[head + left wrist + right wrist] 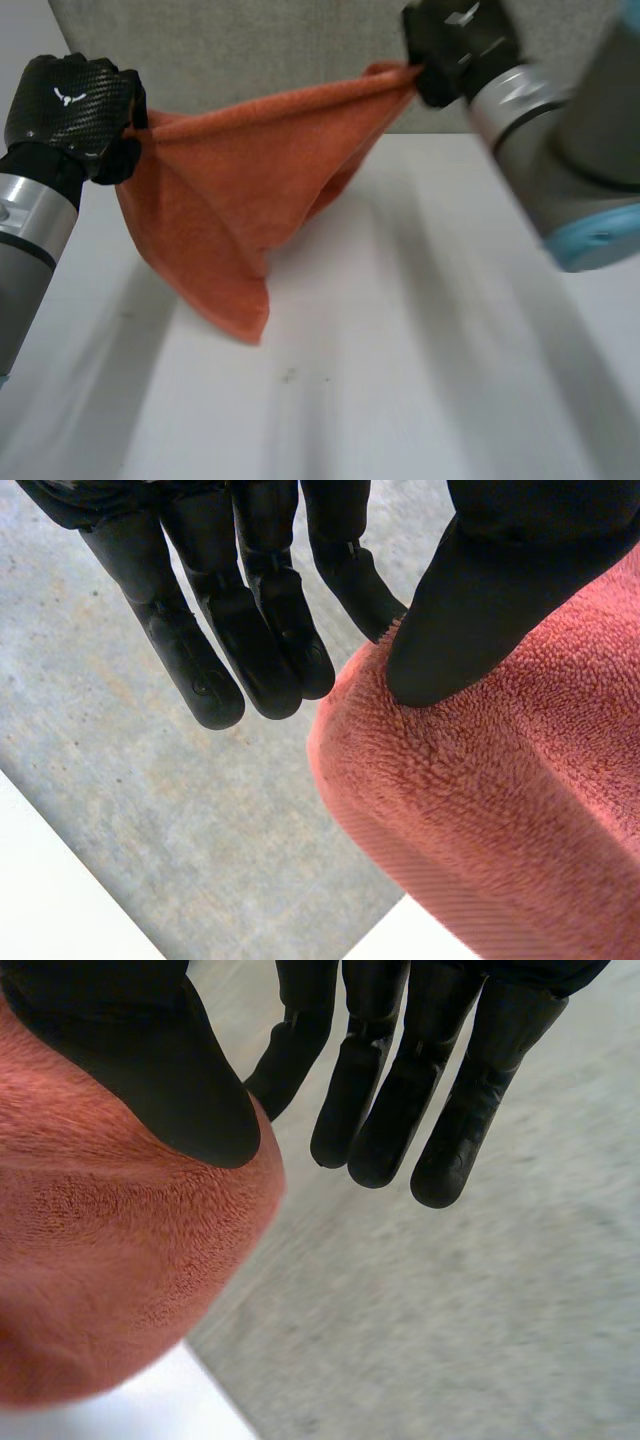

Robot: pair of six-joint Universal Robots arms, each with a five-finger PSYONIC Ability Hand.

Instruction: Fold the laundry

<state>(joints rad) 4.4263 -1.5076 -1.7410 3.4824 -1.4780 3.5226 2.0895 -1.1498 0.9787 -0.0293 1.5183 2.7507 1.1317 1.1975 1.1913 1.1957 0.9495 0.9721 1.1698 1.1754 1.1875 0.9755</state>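
Pinches orange towel (pixel 240 190) thumb-to-finger at opposite corners with left hand (pixel 70 100) and right hand (pixel 450 45), other fingers straight; holds it sagging over white table (pixel 420 380).

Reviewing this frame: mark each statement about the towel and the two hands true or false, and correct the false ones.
1. The left hand pinches the orange towel between its thumb and a finger. True.
2. The right hand is open and clear of the towel. False: its thumb pinches the towel against a finger too.
3. The towel lies flat on the white table. False: it hangs in the air, held up by both hands.
4. The towel's upper edge runs from one hand to the other. True.
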